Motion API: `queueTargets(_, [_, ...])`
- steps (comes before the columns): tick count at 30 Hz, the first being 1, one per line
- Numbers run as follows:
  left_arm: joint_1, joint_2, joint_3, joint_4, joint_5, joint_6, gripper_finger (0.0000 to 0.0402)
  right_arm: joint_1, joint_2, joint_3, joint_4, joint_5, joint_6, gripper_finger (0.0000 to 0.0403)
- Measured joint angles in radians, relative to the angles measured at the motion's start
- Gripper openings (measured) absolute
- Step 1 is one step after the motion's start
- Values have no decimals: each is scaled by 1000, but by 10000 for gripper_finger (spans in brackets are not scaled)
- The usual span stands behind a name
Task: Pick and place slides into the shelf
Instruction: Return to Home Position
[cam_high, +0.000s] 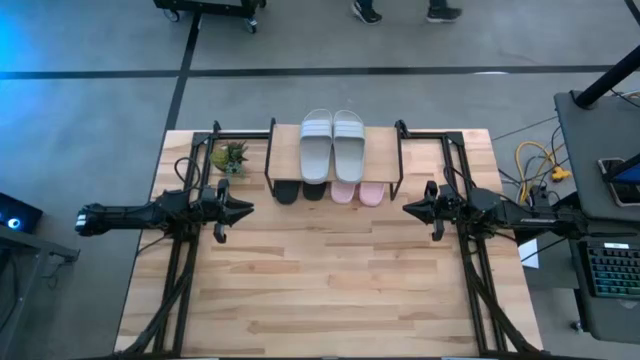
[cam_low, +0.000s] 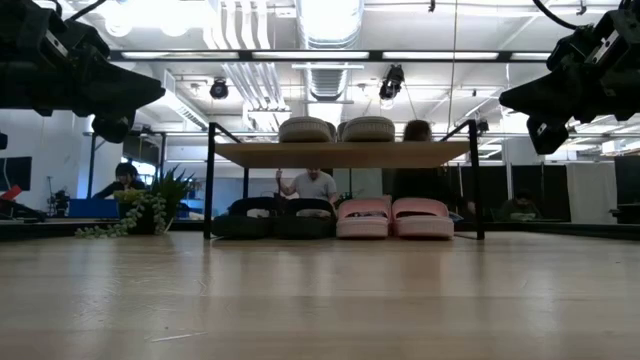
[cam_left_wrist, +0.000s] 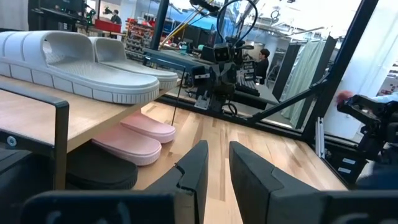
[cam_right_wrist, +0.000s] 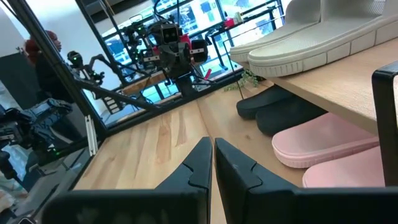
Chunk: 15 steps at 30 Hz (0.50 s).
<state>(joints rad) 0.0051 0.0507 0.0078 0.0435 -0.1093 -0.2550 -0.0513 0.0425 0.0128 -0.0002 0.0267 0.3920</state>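
The shelf (cam_high: 285, 150) stands at the middle of the table's far side, a light wooden board on thin black legs. Two light grey slides (cam_high: 333, 145) lie side by side on its board. Under it, a black pair (cam_high: 300, 191) and a pale pink pair (cam_high: 357, 193) rest on the table top, heels toward the near edge. My left gripper (cam_high: 250, 208) hovers level, left of the shelf, its fingers (cam_left_wrist: 198, 163) slightly apart with nothing between them. My right gripper (cam_high: 405, 208) hovers level on the right, shut (cam_right_wrist: 212, 142) and empty.
A small potted plant (cam_high: 230, 157) stands on the table left of the shelf. Black frame rails (cam_high: 180, 270) run along both table sides under the arms. The near half of the wooden table (cam_high: 330, 300) is bare board. People sit and walk in the room beyond.
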Motion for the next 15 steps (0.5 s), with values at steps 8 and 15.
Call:
queueTargets(8, [0,3,0,0,0,0,51,0,0,0,0,0,0,13])
queueTargets(15, [0,8,0,0,0,0,51,0,0,0,0,0,0,13])
